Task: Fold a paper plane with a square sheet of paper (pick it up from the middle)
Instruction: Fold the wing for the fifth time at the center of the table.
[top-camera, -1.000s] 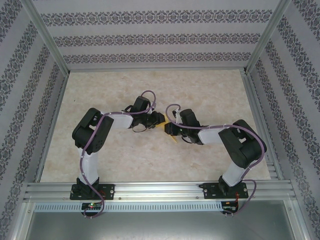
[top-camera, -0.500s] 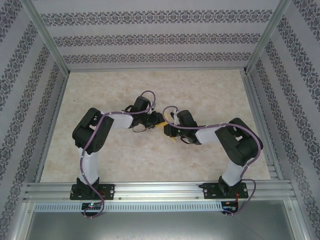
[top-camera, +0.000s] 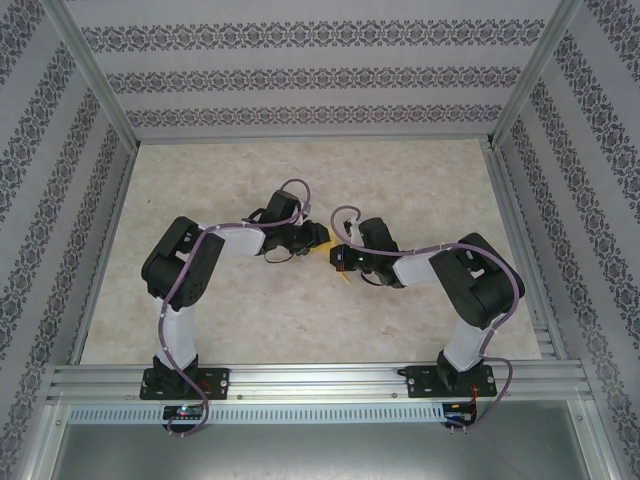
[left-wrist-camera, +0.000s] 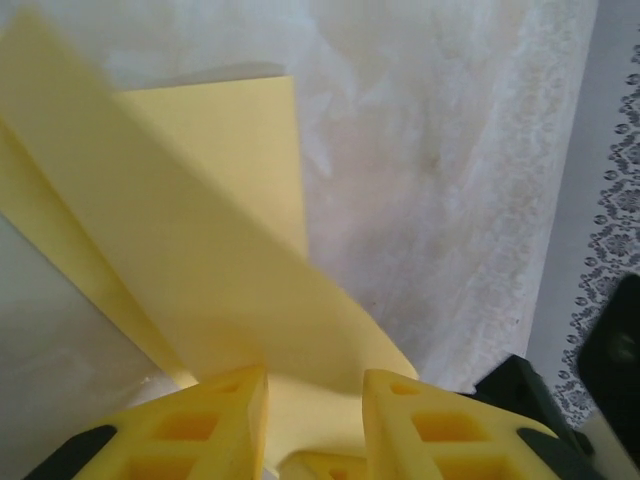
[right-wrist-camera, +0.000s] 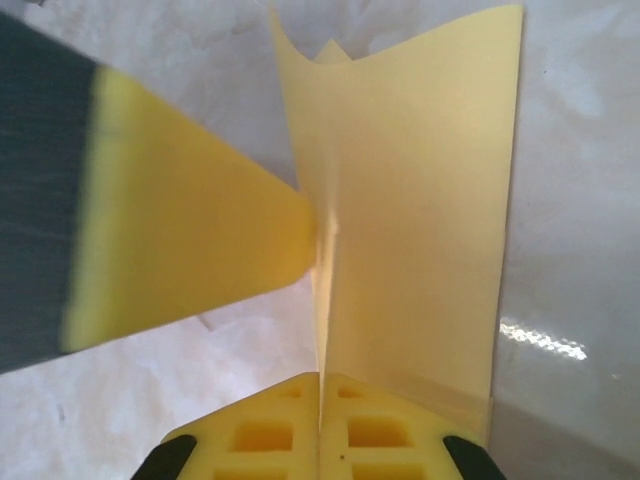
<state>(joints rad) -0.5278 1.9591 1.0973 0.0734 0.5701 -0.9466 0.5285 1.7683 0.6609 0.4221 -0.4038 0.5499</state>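
1. At the near edge of the table (top-camera: 250, 320), both arms rise from a metal rail (top-camera: 320, 378) and bend inward, so their wrists meet over the middle of the tabletop.
2. The right gripper (right-wrist-camera: 322, 378) is closed tight on the yellow sheet of paper (right-wrist-camera: 420, 200). It pinches the sheet at a crease, and the paper stands up from the fingers.
3. The left gripper (left-wrist-camera: 315, 375) has its fingers apart, with the partly folded sheet running through the gap between them. In the right wrist view, one of its fingertips (right-wrist-camera: 285, 235) touches the crease from the side.
4. From above, the two grippers sit just beside each other with the sheet between them.
5. Beyond them, marbled tabletop runs to the patterned back wall (top-camera: 300, 75).
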